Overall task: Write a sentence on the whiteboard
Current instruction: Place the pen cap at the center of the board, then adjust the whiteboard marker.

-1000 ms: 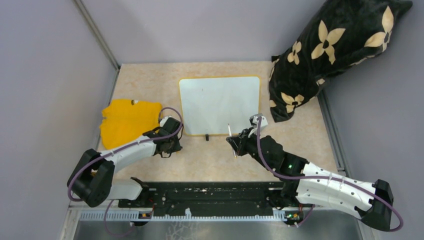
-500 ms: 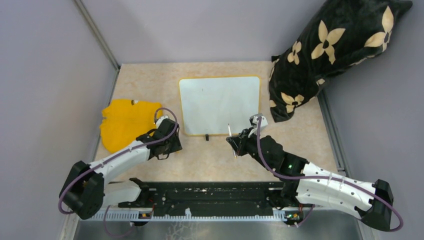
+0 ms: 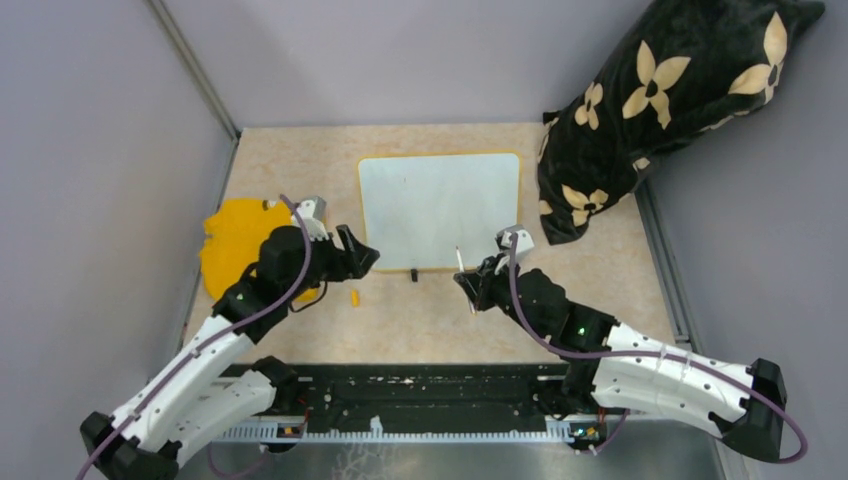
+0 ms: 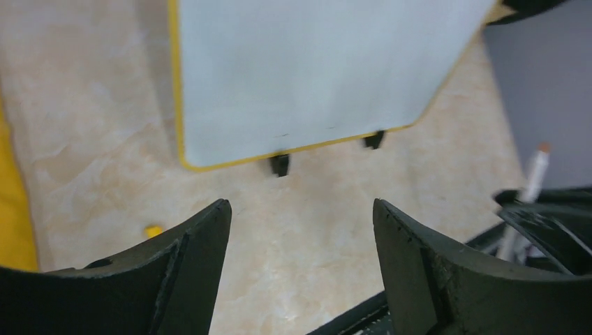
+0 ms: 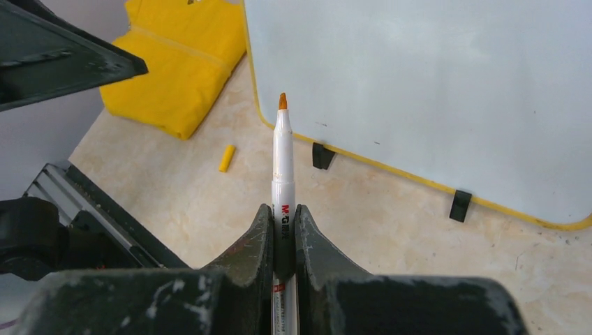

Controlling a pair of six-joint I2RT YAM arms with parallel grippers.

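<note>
The whiteboard (image 3: 440, 205) lies flat at mid-table, white with a yellow rim and two black feet on its near edge. Its face looks blank; the sentence does not show on it. My right gripper (image 5: 284, 209) is shut on a white marker (image 5: 282, 150) whose bare orange tip points past the board's near edge, over its face. Left of the board's near corner, my left gripper (image 4: 300, 209) hovers above the table, open with nothing between its fingers. A small yellow marker cap (image 3: 354, 297) lies on the table just below it.
A crumpled yellow cloth (image 3: 238, 245) lies at the left, partly under my left arm. A black pillow with cream flowers (image 3: 660, 110) leans in the back right corner. Grey walls close in both sides. A black rail (image 3: 420, 385) runs along the near edge.
My left gripper has opened and risen; the yellow cap now lies on the table where it was. The right arm and marker have not moved.
</note>
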